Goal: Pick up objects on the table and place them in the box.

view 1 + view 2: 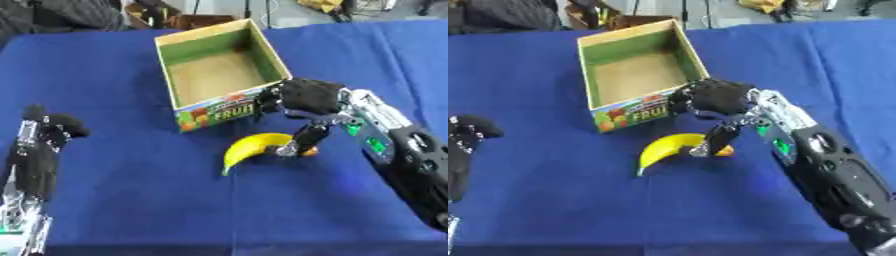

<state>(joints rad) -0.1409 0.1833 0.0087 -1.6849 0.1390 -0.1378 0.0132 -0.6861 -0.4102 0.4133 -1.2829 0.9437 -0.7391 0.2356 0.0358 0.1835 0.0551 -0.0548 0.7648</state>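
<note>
A yellow banana (249,148) lies on the blue cloth just in front of the box, with a small orange bit at its right end. The cardboard box (223,107) has green inner walls, a bare brown floor and fruit print on its front, and nothing shows inside it. My right hand (308,97) hovers by the box's front right corner, above the banana's right end. One digit (304,138) reaches down and touches that end; nothing is curled round the banana. My left hand (42,131) hovers open at the lower left, fingers up, far from both.
The blue cloth (131,200) covers the whole table. Dark clutter and a brown object lie beyond the table's far edge (184,20). My right forearm (402,155) crosses the lower right of the table.
</note>
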